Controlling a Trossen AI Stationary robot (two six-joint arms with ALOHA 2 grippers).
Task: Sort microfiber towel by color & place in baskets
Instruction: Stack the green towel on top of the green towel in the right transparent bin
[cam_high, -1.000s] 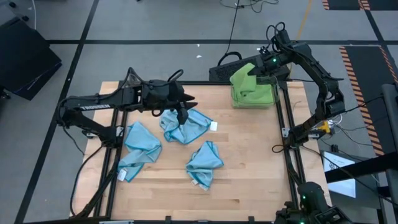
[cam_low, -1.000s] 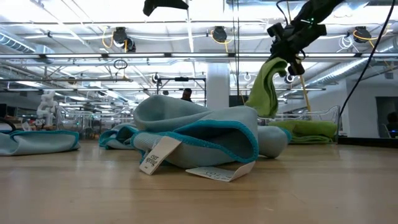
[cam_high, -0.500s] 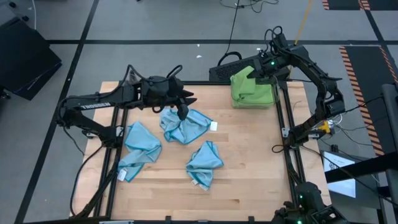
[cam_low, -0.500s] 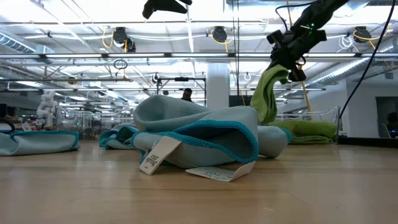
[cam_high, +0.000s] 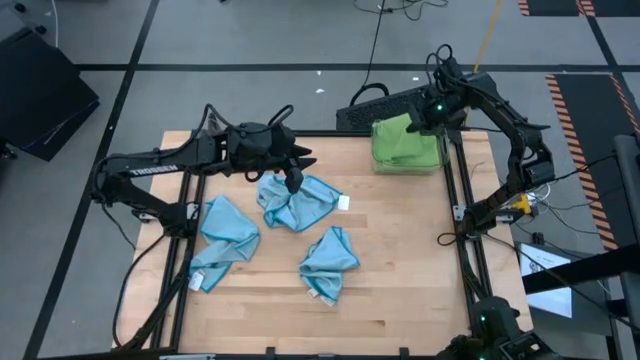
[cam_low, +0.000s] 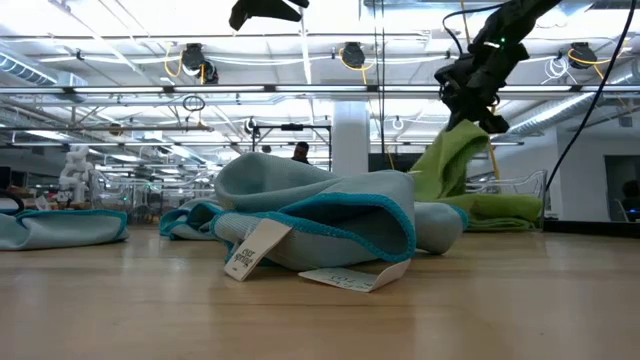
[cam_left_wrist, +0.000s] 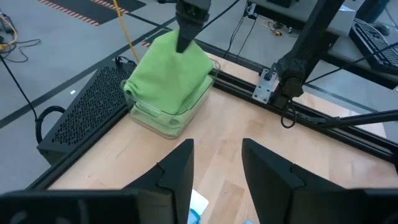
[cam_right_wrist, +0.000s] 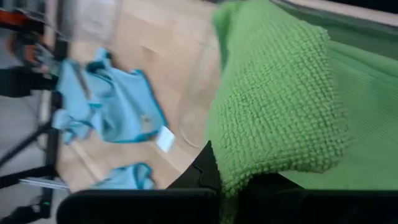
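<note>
Hidden: only one basket shows, its clear wall visible below the green pile in the left wrist view; a second basket cannot be made out in any view.
Cut off: in the low view the arms enter from the top edge, and the left one appears only as a dark shape at that edge.
Hard to tell: the right gripper's fingertips are buried in green cloth, so the pinch itself is not visible.
Landmark: the basket sits at the far right corner of the wooden table, just beside a black perforated box.
Right gripper: above the basket, fingers closed on the green towel; the cloth hangs from it and drapes down onto the green pile filling the basket.
Left gripper: well to the left of the basket, over the table's middle, fingers partly apart with bare gap between them, holding nothing; it hovers high above the middle blue towel.
Other blue towels: one farther left of the basket, one nearer the table's front edge, both crumpled flat on the wood.
Tags: white labels lie against the nearest blue towel in the low view.
</note>
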